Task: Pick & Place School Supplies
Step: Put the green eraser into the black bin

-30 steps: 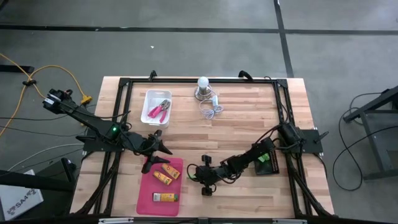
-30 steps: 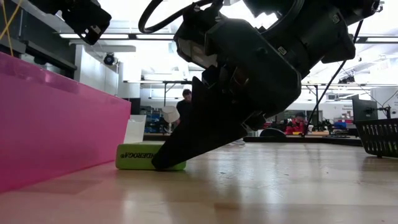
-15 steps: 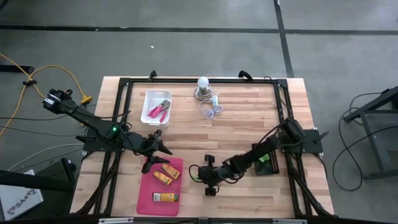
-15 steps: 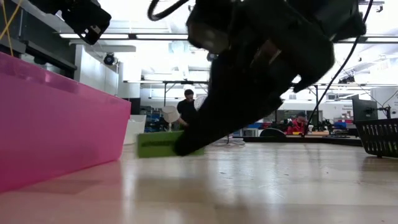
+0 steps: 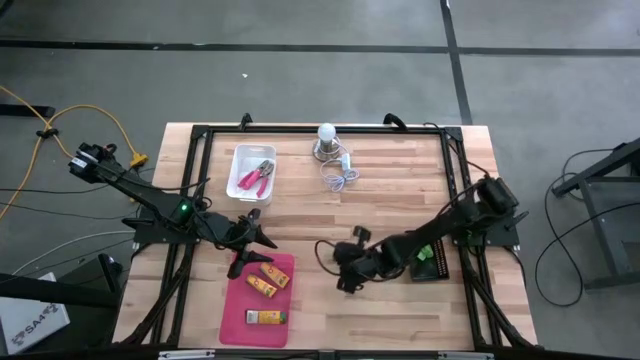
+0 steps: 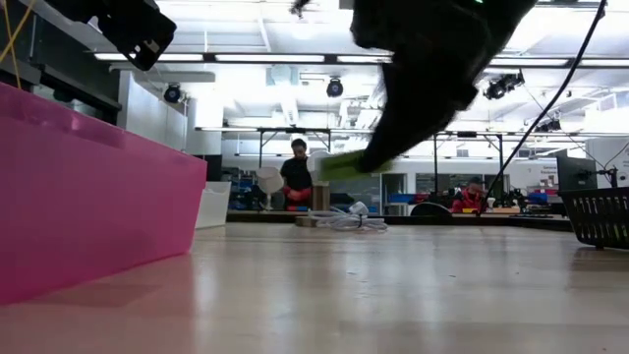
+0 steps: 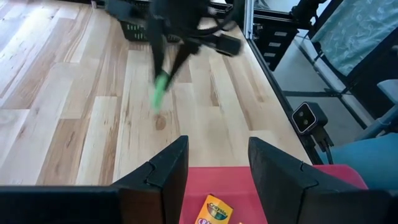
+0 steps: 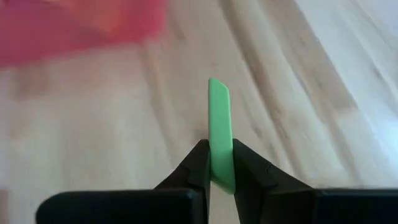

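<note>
In the high view, the left gripper (image 5: 250,243) is hovering at centre left of the frame, just above the upper edge of the shallow pink plastic tray (image 5: 237,322), its two dark fingers spread apart with nothing between them. Inside that tray three small orange-yellow oblong boxes (image 5: 265,287) are lying, two near the upper end and one near the lower end. Toward the upper left of the pale wooden table (image 5: 390,190) a white rectangular bin (image 5: 241,157) is holding the pink-handled plier-like tools (image 5: 258,176).

Right of the tray, at lower centre, the right gripper (image 5: 344,279) is reaching in from the right side and is pinching a flat light-green short stick (image 8: 219,128). In the right wrist view the stick is standing on edge between the two fingertips, its far end poking out beyond them. In the low view the stick (image 6: 344,163) is hanging clear above the table, slightly tilted.
</note>
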### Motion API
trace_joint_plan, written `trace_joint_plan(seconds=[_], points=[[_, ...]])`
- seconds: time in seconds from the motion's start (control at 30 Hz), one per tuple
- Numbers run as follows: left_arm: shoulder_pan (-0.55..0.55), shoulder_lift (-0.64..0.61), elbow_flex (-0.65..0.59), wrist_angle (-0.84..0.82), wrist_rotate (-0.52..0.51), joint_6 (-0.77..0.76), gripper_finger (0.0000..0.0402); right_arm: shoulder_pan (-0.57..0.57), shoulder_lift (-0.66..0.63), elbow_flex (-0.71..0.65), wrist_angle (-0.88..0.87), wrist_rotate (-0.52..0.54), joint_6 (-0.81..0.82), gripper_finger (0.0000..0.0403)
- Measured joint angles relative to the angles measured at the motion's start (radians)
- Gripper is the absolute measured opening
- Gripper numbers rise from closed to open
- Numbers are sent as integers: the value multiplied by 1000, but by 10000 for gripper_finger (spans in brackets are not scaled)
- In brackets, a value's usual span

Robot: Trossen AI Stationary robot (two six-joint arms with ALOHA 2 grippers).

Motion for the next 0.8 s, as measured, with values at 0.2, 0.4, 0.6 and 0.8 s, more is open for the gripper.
trace_joint_plan(seconds=[0.2, 0.4, 0.6, 0.8], points=[[0, 0, 0, 0, 0, 0, 161, 3, -57, -1, -260, 34, 146, 33], [0, 0, 0, 0, 0, 0, 161, 35, -113, -1, -445, 43, 251, 33], [0, 0, 0, 0, 0, 0, 161, 104, -171, -1, -708, 93, 456, 33], [0, 0, 0, 0, 0, 1, 161, 204, -210, -1, -897, 104, 680, 33]])
